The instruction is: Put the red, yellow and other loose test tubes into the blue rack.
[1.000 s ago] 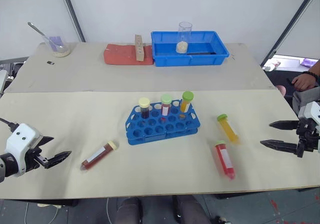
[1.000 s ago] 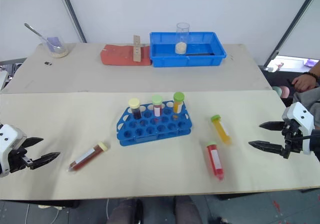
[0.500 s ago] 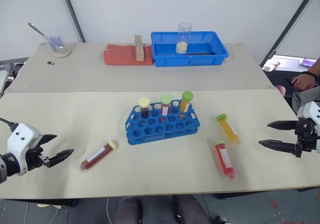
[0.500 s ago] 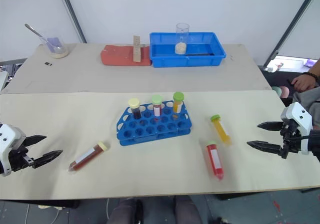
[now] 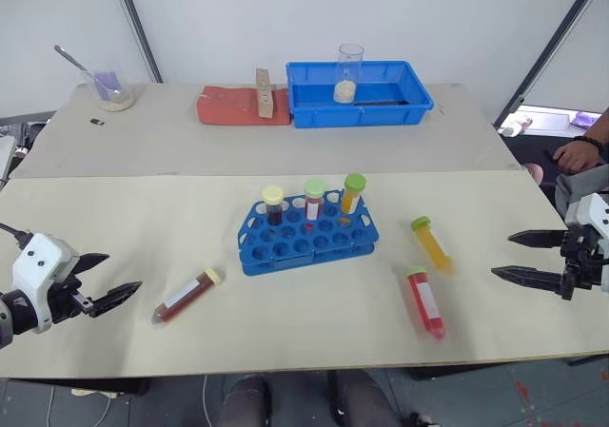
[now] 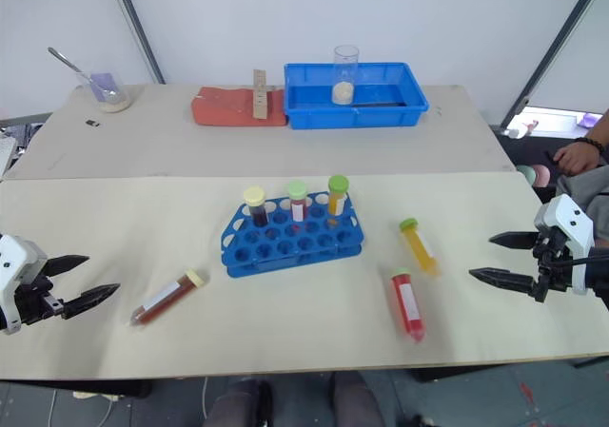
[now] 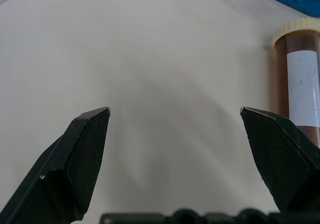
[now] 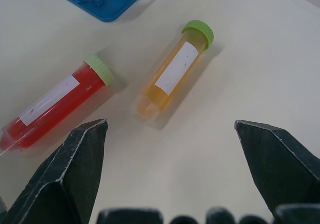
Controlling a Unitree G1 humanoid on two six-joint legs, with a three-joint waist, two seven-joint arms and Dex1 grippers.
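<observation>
The blue rack (image 5: 306, 240) stands mid-table with three capped tubes upright in its back row. To its right lie a yellow tube (image 5: 433, 244) and a red tube (image 5: 426, 302), both green-capped; they also show as the yellow tube (image 8: 173, 75) and the red tube (image 8: 52, 102). Left of the rack lies a dark red tube (image 5: 187, 296) with a cream cap, seen as the dark red tube (image 7: 301, 92). My left gripper (image 5: 107, 281) hovers open left of that tube. At the table's right edge my right gripper (image 5: 515, 257) is open, apart from the two tubes.
At the back stand a large blue bin (image 5: 360, 92) with a glass beaker (image 5: 349, 71), a red block (image 5: 241, 106) with a wooden strip, and a glass dish with a spoon (image 5: 107, 87). A person's hand (image 5: 575, 153) shows at the far right.
The left gripper has turned slightly toward the dark red tube. Nothing else has moved.
</observation>
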